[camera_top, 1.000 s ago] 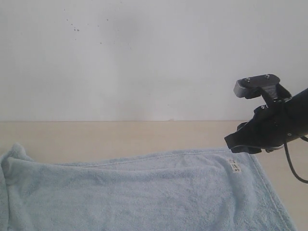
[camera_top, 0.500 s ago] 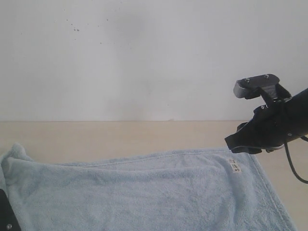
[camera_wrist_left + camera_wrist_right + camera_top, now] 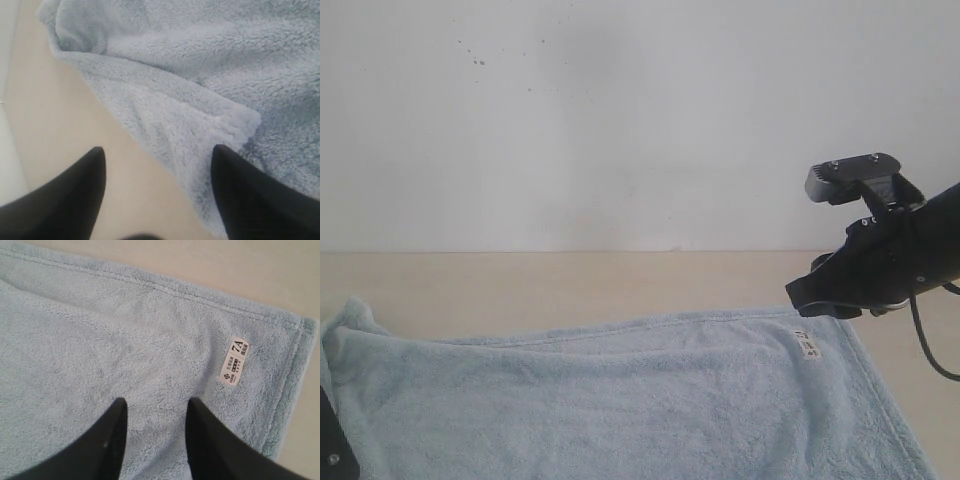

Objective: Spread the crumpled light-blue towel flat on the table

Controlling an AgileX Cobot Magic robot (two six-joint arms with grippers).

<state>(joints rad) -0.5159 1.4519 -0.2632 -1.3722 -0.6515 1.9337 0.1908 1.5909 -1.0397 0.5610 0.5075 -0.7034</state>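
Pale beige matte bench (image 3: 570, 285), fluffy pale-blue terry towel (image 3: 620, 400) mostly flat, left claw (image 3: 157, 150) released at its edge, right claw (image 3: 157, 401) released near white label (image 3: 234, 361)

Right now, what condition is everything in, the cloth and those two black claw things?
towel: mostly flat on the table, left end folded over.
label: face up near a corner.
left fingers: open, empty, at the towel's edge.
right fingers: open, empty, above the towel.
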